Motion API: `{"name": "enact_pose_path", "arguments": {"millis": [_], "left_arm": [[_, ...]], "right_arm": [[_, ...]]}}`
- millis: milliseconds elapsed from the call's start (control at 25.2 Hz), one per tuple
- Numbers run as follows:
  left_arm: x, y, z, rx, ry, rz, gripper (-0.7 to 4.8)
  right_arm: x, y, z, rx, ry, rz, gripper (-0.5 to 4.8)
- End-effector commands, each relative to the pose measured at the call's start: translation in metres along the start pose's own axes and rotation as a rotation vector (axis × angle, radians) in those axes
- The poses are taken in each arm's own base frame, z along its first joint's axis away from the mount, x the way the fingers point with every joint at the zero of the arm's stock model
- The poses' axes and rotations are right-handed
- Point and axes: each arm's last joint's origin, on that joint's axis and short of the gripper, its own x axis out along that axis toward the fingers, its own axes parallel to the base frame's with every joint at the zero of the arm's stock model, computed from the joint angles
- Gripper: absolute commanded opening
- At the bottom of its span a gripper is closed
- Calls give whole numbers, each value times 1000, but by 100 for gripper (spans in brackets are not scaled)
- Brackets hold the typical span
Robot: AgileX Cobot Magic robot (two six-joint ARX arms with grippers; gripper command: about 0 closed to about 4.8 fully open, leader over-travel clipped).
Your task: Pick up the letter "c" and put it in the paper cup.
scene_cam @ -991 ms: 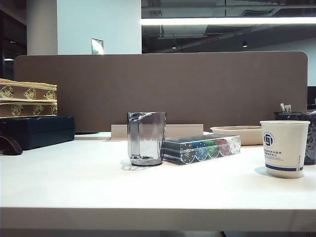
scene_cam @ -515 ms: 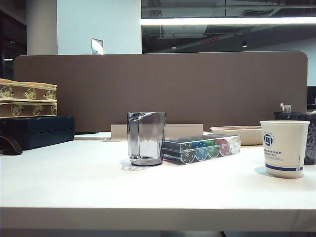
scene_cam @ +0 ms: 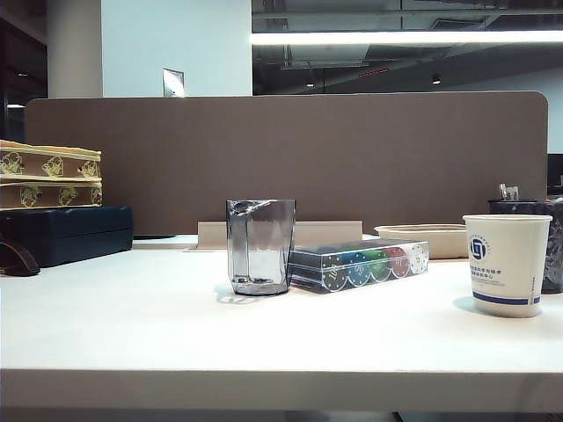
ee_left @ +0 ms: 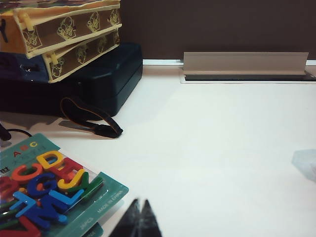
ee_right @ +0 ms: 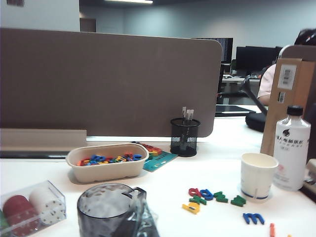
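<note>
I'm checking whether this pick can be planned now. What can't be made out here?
Which of the loose letters beside the paper cup is the "c": too small, right wrist view; none show in exterior view.
Left gripper: only shut tips, cut off by left wrist view's edge.
Right gripper: dark blur at right wrist view's edge, against grey cup.

Open-plan office, as I see it through my cameras at the desk.
A brown desk partition [scene_cam: 290,158] runs along the white tabletop's [scene_cam: 264,334] far edge, a mesh pen holder [ee_right: 184,137] stands by it, and monitors [ee_right: 256,57] and exposed ceiling lighting [scene_cam: 405,38] show beyond it.
</note>
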Motion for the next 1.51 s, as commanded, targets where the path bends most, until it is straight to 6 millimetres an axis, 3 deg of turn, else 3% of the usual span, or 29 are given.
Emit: {"name": "enact_pose_path", "arguments": {"millis": [40, 1507], "left_arm": [[0, 0, 1, 0, -8, -3, -3], [0, 0, 1, -1, -8, -3, -3]], "right_arm": [[0, -1, 2, 37, -20, -8, -5], [0, -3, -10, 72, 100, 16, -5]]}}
